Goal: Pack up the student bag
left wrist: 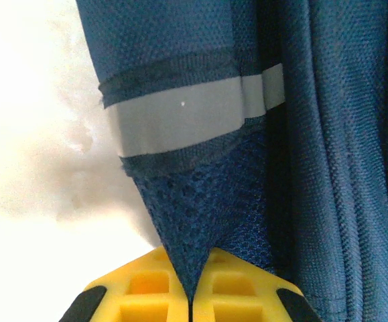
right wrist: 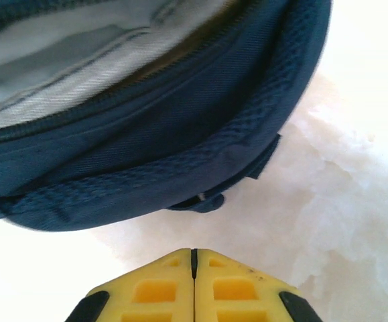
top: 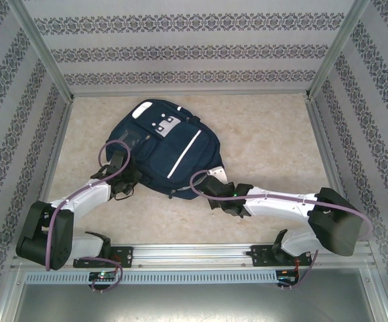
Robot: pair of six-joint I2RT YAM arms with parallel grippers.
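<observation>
The large navy-blue fabric backpack (top: 163, 151) lies mid-frame on the tabletop (top: 267, 147). The left tool (left wrist: 192, 272) clamps its mesh at bottom centre; the right tool (right wrist: 194, 258), clenched empty, sits just below its edge.

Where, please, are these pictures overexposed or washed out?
Left wrist view: the table beside the student bag is blown out to white; right wrist view: the table washes out at upper right; top external view: even light, no glare.

left arm (top: 80, 196) reaching forward and inward, left tool (left wrist: 190, 268) pinching a fold of the student bag (left wrist: 200, 201) between closed yellow fingers (left wrist: 147, 285), right arm (top: 281, 203) stretching low toward the left, right tool (right wrist: 194, 258) holding its fingertips pressed together
</observation>
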